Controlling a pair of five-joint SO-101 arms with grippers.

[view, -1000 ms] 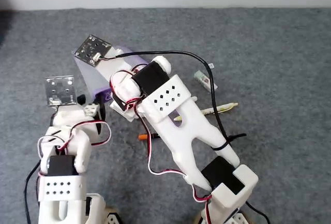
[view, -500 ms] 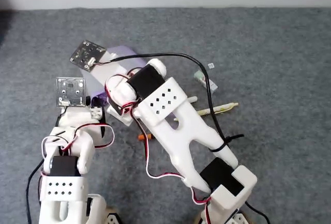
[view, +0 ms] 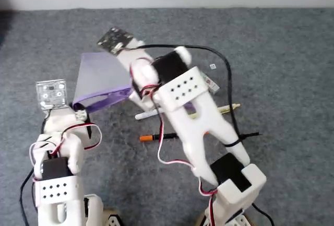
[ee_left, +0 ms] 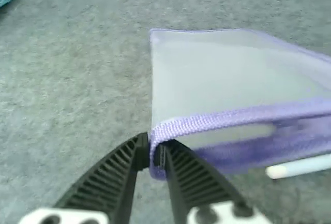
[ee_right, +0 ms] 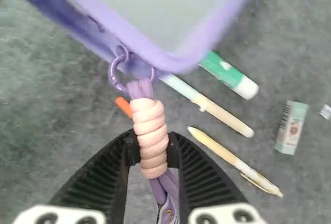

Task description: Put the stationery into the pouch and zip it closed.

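Observation:
The purple pouch (view: pixel 99 77) lies at the table's left middle, stretched between both grippers. My left gripper (ee_left: pixel 151 154) is shut on the pouch (ee_left: pixel 217 84) at its woven zip-end corner. My right gripper (ee_right: pixel 149 144) is shut on the pink braided zip pull (ee_right: pixel 149 131), which hangs from a purple ring on the pouch (ee_right: pixel 155 6). Loose on the carpet beside it are a green tube with a white cap, a cream pen (ee_right: pixel 222 113), a yellow pen (ee_right: pixel 232 159), an eraser (ee_right: pixel 289 128) and an orange-tipped pen (view: pixel 154 137). A white pen (view: pixel 148 115) lies by the pouch's opening.
Everything loose rests on grey carpet (view: pixel 282 69). The right arm (view: pixel 193 116) crosses over the pens in the high view and hides part of them. A small scrap (view: pixel 212 67) lies beyond the eraser (view: pixel 210 83). A white wall edge runs along the back.
The right arm swung to the right with the zip pull, and the left arm drew back to the left. The pouch came out from under the arm and now lies stretched between them.

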